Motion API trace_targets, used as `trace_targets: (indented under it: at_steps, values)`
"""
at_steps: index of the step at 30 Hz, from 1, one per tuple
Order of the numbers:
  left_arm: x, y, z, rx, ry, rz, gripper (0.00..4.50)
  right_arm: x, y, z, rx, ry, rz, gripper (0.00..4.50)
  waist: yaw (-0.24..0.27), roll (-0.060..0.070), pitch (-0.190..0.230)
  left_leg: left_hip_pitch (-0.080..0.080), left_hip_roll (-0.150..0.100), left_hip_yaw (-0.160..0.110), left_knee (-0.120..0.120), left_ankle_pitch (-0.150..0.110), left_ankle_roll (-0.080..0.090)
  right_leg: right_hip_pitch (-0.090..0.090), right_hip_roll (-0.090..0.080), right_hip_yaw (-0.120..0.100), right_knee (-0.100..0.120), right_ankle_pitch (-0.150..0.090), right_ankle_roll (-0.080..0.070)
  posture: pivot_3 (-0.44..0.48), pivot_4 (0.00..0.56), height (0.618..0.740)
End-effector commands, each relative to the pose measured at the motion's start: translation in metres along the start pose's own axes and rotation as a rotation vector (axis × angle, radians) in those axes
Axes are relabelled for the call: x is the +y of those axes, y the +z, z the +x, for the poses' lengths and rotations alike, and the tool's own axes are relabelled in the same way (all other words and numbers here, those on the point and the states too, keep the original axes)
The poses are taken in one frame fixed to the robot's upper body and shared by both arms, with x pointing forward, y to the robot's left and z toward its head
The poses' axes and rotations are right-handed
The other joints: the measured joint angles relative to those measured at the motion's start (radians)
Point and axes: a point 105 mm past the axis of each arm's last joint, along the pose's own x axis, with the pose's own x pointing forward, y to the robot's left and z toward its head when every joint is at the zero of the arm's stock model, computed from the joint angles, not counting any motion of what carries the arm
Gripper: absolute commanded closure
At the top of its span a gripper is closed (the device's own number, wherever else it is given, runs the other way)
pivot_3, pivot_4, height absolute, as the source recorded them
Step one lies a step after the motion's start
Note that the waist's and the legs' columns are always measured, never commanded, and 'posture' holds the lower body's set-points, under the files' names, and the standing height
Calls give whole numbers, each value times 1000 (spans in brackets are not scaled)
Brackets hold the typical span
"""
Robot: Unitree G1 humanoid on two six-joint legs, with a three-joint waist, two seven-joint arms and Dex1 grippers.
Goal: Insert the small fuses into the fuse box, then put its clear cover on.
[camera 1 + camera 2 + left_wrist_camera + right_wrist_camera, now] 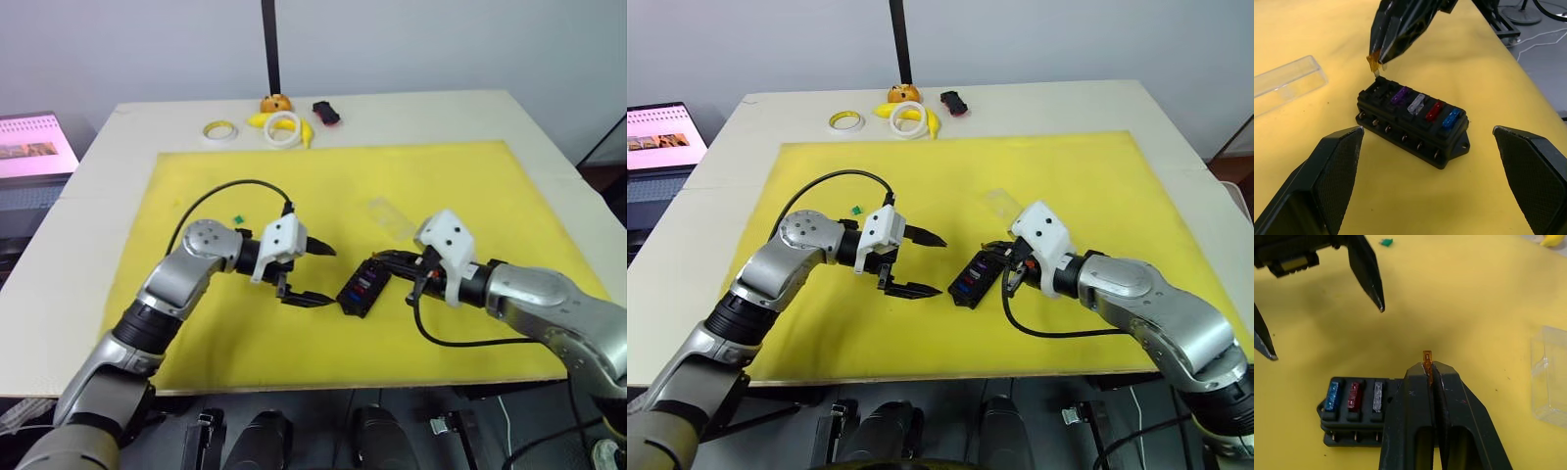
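Fuse box (pixel 363 288) sits on yellow mat (pixel 470 186), near the front edge, between the two grippers. Four fuses seated in one row: purple (pixel 1399 95), grey (pixel 1416 104), red (pixel 1434 110), blue (pixel 1451 118). Right gripper (pixel 1377 62) pinched tight on an orange fuse (pixel 1426 357), its tip poking out past the fingertips, held directly over an empty slot at the box end next to the purple one; contact with the slot cannot be told. Left gripper (pixel 321 273) spread wide, holding nothing, just beside the box on its other side, fingers (pixel 1327 176) flanking it without touching. Green fuse (pixel 237 218) lies loose on mat behind the left arm, well apart from box. Cover (pixel 391 216) lies flat on mat behind the right gripper, off the box. Tape rings (pixel 282 128) at table's far edge.
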Motion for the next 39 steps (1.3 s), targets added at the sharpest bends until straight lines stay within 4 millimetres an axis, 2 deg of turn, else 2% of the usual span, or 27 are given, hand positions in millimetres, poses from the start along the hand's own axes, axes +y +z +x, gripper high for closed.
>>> trace_targets:
  at_steps: [1,17,39]
  values:
    - [3,10,0,-13,5,51,44,-1,1,1,-16,-2,-35,4500,0,0,0,0,0,0,0,0,0,0,0,0,0,0,0,0,150,740]
    - [8,9,2,1,28,71,44,-6,-11,7,20,-28,-31,4500,0,0,0,0,0,0,0,0,0,0,0,0,0,0,0,0,150,740]
    - [9,10,7,1,35,82,44,-3,-20,10,24,-11,-48,4500,-1,0,0,0,0,-1,1,0,0,0,0,0,1,0,0,0,150,740]
